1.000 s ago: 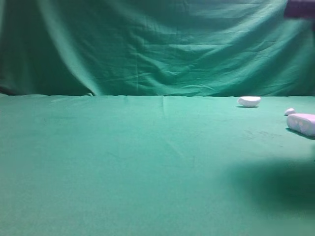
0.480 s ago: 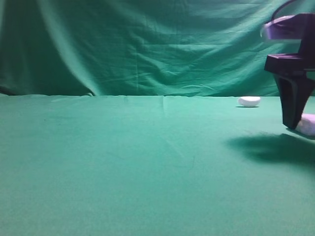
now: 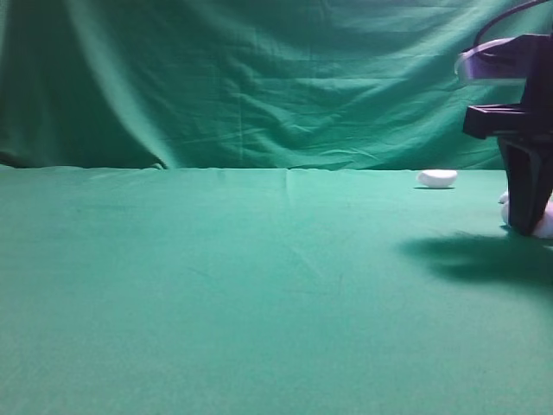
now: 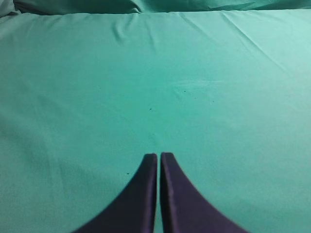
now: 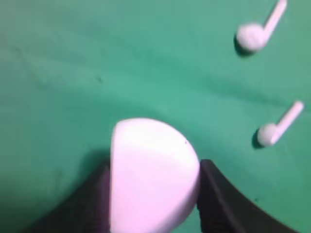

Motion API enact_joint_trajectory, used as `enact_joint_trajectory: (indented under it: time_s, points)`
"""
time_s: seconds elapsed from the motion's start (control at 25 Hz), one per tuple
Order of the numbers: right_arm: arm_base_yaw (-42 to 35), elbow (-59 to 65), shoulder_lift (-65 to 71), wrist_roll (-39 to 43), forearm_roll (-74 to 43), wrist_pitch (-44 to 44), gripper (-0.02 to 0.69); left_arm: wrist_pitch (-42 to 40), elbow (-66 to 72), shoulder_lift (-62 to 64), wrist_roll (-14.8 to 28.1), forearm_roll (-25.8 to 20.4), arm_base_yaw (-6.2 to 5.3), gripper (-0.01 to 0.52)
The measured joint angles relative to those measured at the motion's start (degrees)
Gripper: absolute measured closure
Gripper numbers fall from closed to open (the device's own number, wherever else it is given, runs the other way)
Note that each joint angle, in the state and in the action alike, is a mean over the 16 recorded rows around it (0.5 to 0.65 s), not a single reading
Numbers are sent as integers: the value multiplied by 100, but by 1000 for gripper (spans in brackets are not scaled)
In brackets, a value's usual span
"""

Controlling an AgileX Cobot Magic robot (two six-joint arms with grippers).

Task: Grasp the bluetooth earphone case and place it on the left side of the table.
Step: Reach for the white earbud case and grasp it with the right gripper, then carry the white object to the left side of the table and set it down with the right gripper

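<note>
The bluetooth earphone case is flanked by the right pincer — both fingers touching it — on the tabletop; the left pincer is pressed closed.

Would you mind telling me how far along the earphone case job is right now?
Done: the right gripper has reached the smooth white rounded plastic earphone case at the right of the green cloth table. In hand: its fingers bracket the case; a firm grip isn't clear. Left: lifting, carrying and placing it on the left side.
</note>
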Motion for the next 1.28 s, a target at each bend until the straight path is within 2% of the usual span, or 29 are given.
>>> enact_joint_trajectory:
  time_s: [0.4,0.68,1.12,1.28]
  points:
    - [1477,-2944,1036,-48,128,1102,340,0,0,0,0,0,0,514]
    - [2455,-4626,2419,-90,211,1251,340,0,0,0,0,0,0,514]
    - [3150,-5475,3781,-118,407,563,337,0,0,0,0,0,0,514]
    - [3209,-5486,3946,-123,479,327,292,0,0,0,0,0,0,514]
